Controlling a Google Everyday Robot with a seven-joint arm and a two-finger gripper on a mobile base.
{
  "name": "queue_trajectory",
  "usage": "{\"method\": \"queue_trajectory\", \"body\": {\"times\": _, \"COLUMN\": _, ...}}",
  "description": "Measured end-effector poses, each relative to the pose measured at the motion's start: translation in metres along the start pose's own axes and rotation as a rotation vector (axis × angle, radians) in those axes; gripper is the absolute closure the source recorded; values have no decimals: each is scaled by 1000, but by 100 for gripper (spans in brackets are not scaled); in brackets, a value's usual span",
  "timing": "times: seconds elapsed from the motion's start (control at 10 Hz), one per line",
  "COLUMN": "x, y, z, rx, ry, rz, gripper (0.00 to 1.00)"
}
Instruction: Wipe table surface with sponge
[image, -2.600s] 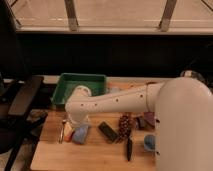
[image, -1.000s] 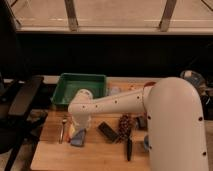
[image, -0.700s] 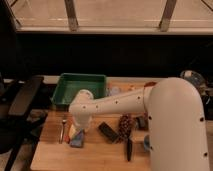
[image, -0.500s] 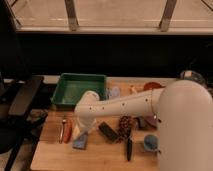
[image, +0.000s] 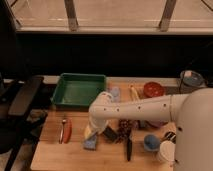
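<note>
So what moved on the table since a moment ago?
The gripper, fingers shut on the sponge, slid it a little toward the right of the picture and nearer the front edge of the table surface. The arm swung along with it. Nothing was let go. The green tray, the dark block and the red bowl stayed put.

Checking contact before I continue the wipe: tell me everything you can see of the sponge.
The sponge is a small, light-blue, soft-looking rectangular pad. It lies flat on the wooden table surface, near the front edge and just left of the dark block. The gripper, shut, comes down onto its far edge and seems to hold it.
</note>
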Motion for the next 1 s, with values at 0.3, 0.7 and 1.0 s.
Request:
{"method": "queue_trajectory", "body": {"times": 0.3, "x": -34, "y": 18, "z": -7, "rx": 28, "ry": -20, "rz": -63, "gripper": 100}}
{"method": "queue_trajectory", "body": {"times": 0.7, "x": -47, "y": 64, "z": -17, "rx": -13, "ry": -49, "rz": -168, "gripper": 100}}
{"method": "queue_trajectory", "body": {"times": 1.0, "x": -3, "y": 71, "z": -22, "rx": -47, "ry": -32, "rz": -157, "gripper": 100}}
